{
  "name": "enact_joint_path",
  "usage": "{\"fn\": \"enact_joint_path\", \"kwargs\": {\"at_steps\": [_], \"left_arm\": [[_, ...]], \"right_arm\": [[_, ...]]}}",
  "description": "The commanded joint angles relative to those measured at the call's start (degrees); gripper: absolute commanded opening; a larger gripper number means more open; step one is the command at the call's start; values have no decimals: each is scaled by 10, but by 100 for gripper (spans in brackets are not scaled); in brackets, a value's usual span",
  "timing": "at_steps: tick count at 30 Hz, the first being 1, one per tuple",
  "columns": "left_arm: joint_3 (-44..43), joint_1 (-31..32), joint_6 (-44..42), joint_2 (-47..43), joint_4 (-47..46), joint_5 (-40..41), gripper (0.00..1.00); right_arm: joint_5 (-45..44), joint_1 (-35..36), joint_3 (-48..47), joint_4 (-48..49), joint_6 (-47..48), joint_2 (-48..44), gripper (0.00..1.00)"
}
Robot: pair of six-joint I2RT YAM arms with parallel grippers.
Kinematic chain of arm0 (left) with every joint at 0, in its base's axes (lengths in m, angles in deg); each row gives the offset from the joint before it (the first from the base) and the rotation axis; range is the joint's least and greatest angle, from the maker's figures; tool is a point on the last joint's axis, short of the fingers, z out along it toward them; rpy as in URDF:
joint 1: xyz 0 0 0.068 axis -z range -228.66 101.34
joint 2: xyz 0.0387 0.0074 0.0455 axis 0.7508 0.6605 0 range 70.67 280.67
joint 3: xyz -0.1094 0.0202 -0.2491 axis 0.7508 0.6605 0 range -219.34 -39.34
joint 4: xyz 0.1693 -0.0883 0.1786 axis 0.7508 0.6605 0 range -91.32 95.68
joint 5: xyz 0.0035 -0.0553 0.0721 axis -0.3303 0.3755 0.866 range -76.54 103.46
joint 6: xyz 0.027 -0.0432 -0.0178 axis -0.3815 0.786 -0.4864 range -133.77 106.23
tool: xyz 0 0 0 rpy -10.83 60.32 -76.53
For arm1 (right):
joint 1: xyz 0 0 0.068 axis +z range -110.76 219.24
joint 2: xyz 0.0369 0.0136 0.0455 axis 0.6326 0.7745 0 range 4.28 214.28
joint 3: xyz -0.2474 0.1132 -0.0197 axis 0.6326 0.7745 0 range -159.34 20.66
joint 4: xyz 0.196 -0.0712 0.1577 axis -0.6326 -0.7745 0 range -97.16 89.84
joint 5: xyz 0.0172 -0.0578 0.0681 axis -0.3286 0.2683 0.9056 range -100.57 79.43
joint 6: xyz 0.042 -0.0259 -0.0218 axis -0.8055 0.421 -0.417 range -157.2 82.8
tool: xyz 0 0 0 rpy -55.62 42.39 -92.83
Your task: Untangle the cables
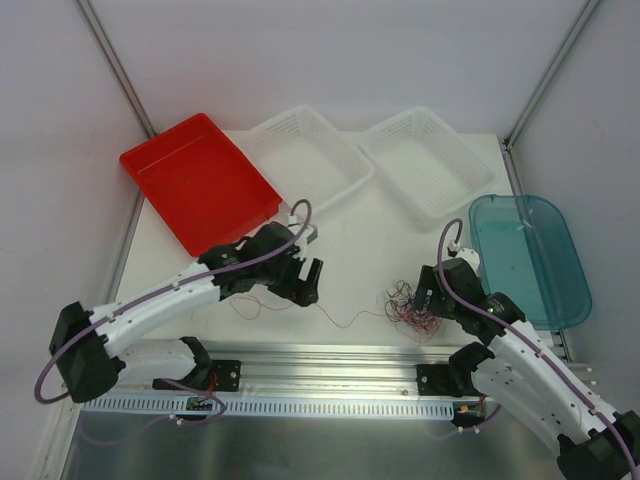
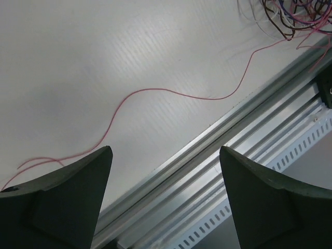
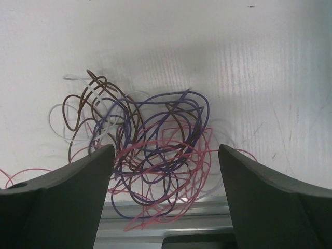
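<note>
Surface (image 1: 370, 250): white, ribbed, with pale walls (image 1: 300, 50) around.
Cables (image 3: 150, 150): tangled heap between the right fingers (image 3: 57, 197); a pink strand (image 2: 171, 93) stretches lengthwise from it to the left fingers (image 2: 62, 202).
Fingers: both pairs spread wide, released, empty.

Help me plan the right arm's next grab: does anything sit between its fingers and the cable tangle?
Nothing visible does. The cable tangle lies on the white table directly ahead of the right gripper, whose open fingers frame it; no other object between.
</note>
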Motion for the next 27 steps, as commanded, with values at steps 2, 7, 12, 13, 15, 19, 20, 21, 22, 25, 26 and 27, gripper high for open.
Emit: {"fn": "enact_joint_path", "kwargs": {"at_steps": [2,7,12,13,15,19,20,21,22,25,26,27], "left_arm": [[-69,81,-60,108,-60,29,85],[-151,143,-99,253,-79,17,81],[-212,159,-121,362,-78,-18,75],[-217,161,-122,373,-78,-23,73],[-229,166,-123,401,-78,-33,68],[-239,177,-124,436,-82,-33,57],[-240,178,-123,442,-82,-31,55],[-241,179,-122,452,-84,-29,46],[-243,179,-122,455,-86,-29,41],[-244,180,-125,459,-89,-27,0],[-243,180,-126,456,-89,-25,0],[-238,180,-127,444,-89,-21,0]], "right_arm": [[22,-2,5,39,-19,3,85],[31,-2,11,48,-23,6,85],[37,-2,11,50,-25,4,85],[38,-2,11,51,-26,2,85],[39,-2,12,51,-27,1,85],[40,-2,16,55,-26,1,85],[41,-2,17,55,-28,1,85],[43,-2,20,59,-28,2,85],[45,-2,21,62,-29,2,85],[49,-2,28,66,-31,3,85],[48,-2,29,66,-31,4,84],[47,-2,30,67,-32,4,84]]}}
